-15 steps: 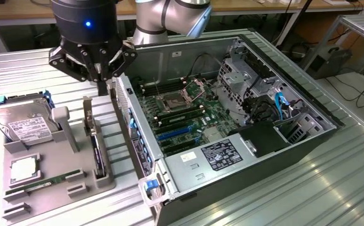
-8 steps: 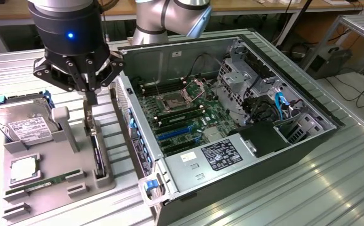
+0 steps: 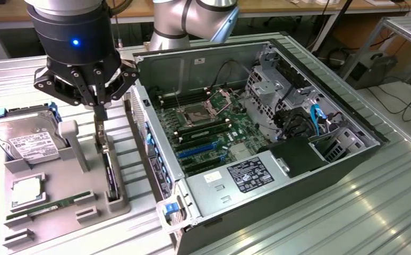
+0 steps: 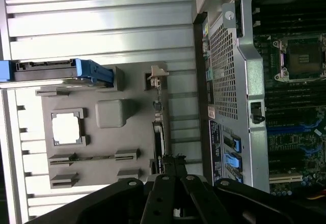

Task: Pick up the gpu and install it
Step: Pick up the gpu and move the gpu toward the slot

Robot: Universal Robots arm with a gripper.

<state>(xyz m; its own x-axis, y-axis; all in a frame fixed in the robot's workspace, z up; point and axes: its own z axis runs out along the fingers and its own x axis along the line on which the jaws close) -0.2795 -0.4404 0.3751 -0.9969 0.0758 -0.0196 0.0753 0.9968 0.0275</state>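
We find gripper [image 3: 100, 116] jaws shut on nothing, just above upper edge of gpu [image 3: 109, 172]. The gpu stands on edge, seated in slot of grey tray [image 3: 63, 183]. In ext. view: hard drive [image 3: 23, 141] at gpu's 9 o'clock, memory stick [image 3: 50, 204] at 7. Open PC case [image 3: 191, 66] close at 3, its rear wall standing between gpu and mainboard [image 3: 213, 138].

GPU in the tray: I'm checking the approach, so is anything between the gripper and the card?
Nothing visible does. The shut gripper hangs right over the gpu, which stands on edge in the gray tray; whether they touch I cannot tell.
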